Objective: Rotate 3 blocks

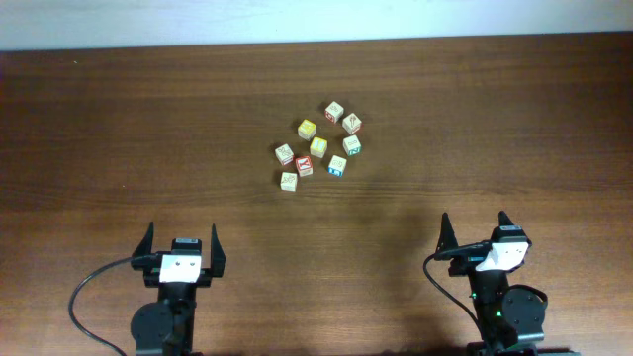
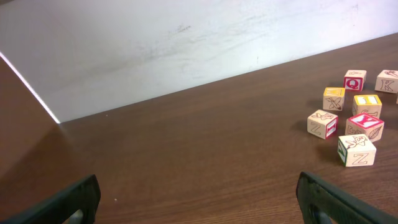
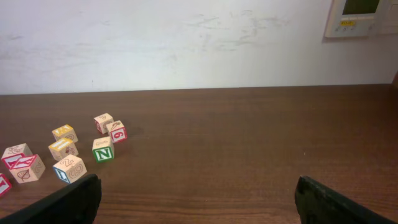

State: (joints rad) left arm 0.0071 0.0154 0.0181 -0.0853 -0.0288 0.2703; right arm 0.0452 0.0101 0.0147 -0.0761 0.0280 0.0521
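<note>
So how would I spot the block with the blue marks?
On the brown table, find the cluster of small letter blocks near the middle. At its corner nearest the right arm sits the blue-marked block; its neighbours show red, yellow or green.

Pale wooden cube with red-marked side (image 3: 2,185) is cut by right wrist view's left edge; overhead, letters on clustered wooden cubes (image 1: 318,148) are too small to read.

Built black, tipped with pointed dark fingers (image 1: 149,239), faced with white wrist plates (image 1: 181,264), trailed looping black cables (image 1: 87,289).
</note>
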